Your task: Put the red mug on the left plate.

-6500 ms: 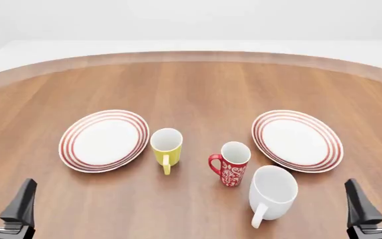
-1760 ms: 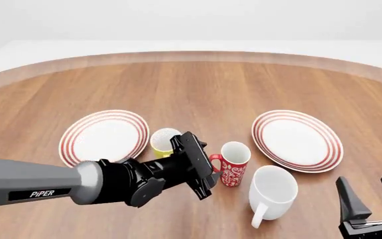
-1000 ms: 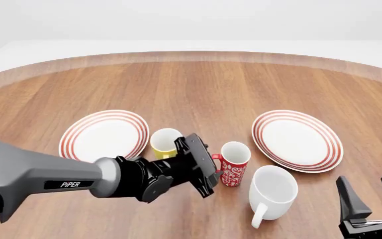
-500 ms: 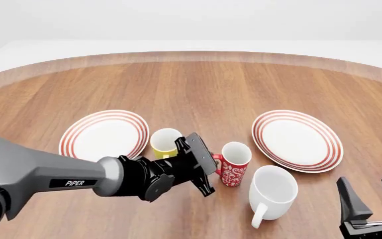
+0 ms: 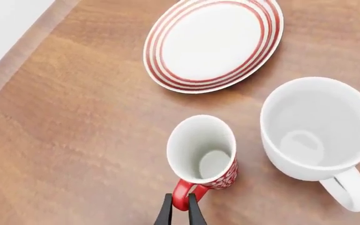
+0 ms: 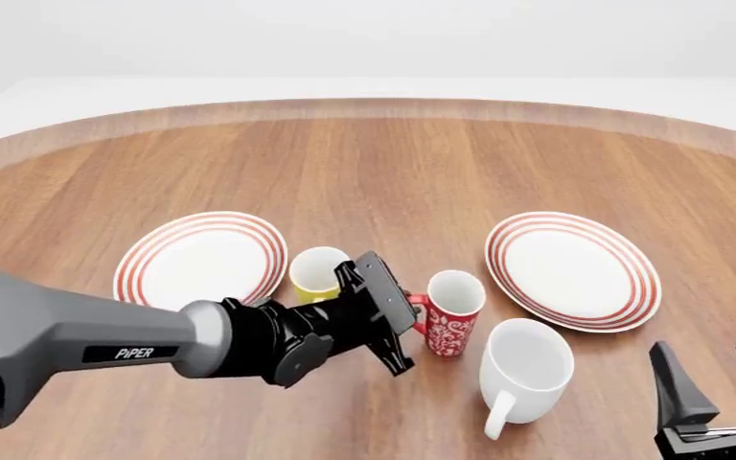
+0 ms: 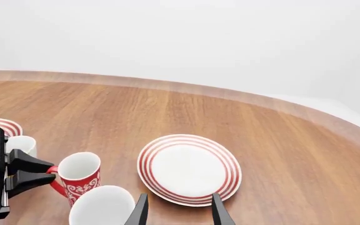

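The red mug (image 6: 452, 314) with a white swirl pattern stands upright on the table between the yellow mug and the white mug. My left gripper (image 6: 409, 309) is shut on its red handle; the left wrist view shows the two fingers (image 5: 166, 214) clamped on the handle loop of the mug (image 5: 202, 149). The left plate (image 6: 202, 264) lies to the left, beyond the yellow mug. My right gripper (image 6: 716, 381) is open and empty at the front right, its gap (image 7: 178, 212) facing the mug (image 7: 80, 180).
A yellow mug (image 6: 317, 273) stands between the left plate and my left gripper. A bigger white mug (image 6: 525, 364) stands close to the red mug's right front. The right plate (image 6: 573, 270) lies at the right. The table's curved far edge runs behind.
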You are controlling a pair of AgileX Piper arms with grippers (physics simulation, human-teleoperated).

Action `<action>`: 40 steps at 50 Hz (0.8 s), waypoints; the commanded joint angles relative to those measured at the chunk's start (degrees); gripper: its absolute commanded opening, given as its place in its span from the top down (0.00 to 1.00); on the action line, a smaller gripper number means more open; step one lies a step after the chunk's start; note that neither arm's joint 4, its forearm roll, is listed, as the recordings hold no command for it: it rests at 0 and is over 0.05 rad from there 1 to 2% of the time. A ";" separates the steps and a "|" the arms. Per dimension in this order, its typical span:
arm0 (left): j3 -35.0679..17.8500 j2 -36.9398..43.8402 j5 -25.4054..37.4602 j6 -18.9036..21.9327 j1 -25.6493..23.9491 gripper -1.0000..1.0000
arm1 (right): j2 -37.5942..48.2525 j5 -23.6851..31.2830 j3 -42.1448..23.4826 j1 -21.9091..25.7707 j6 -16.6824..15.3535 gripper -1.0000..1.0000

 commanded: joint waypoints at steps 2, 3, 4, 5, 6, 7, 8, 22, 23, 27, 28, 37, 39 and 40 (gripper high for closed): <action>0.29 -1.78 -0.21 -1.21 0.63 1.00 | 0.95 -1.10 0.02 0.03 -0.13 0.00; 0.20 -1.79 -0.26 -1.30 0.76 1.00 | 1.25 -1.40 0.01 0.00 -0.14 0.00; 0.21 -1.89 -0.26 -1.34 0.77 1.00 | 1.32 -1.46 0.02 0.00 -0.14 0.00; 0.13 -2.19 -0.06 -1.65 0.89 1.00 | 1.15 -1.28 0.03 0.00 -0.17 0.00; 0.19 -2.55 -0.05 -1.64 0.97 1.00 | 1.40 -1.53 0.03 0.01 -0.20 0.00; 0.19 -2.56 -0.05 -1.64 0.97 1.00 | 1.43 -1.56 0.03 0.01 -0.20 0.00; 0.25 -2.82 -0.05 -1.68 1.03 1.00 | 1.67 -1.81 0.02 0.02 -0.21 0.00; 0.37 -6.17 1.31 -1.27 1.64 1.00 | 1.42 -1.56 0.01 0.07 -0.41 0.00; 0.35 -6.33 1.45 -1.36 1.65 1.00 | 1.46 -1.60 0.01 0.05 -0.40 0.00; 0.54 -7.66 2.01 -1.37 1.79 1.00 | 1.49 -1.62 0.01 0.05 -0.50 0.00; 0.60 -8.04 2.18 -1.41 1.79 1.00 | 1.46 -1.58 0.01 0.03 -0.49 0.00; 0.95 -9.82 2.89 -1.22 2.24 1.00 | 0.80 -1.00 0.01 0.03 -0.63 0.00; 1.00 -10.30 3.12 -1.30 2.37 1.00 | 0.70 -0.87 0.01 0.02 -0.65 0.00; 1.14 -10.43 3.14 -1.27 2.34 1.00 | 0.61 -0.78 0.01 0.01 -0.68 0.00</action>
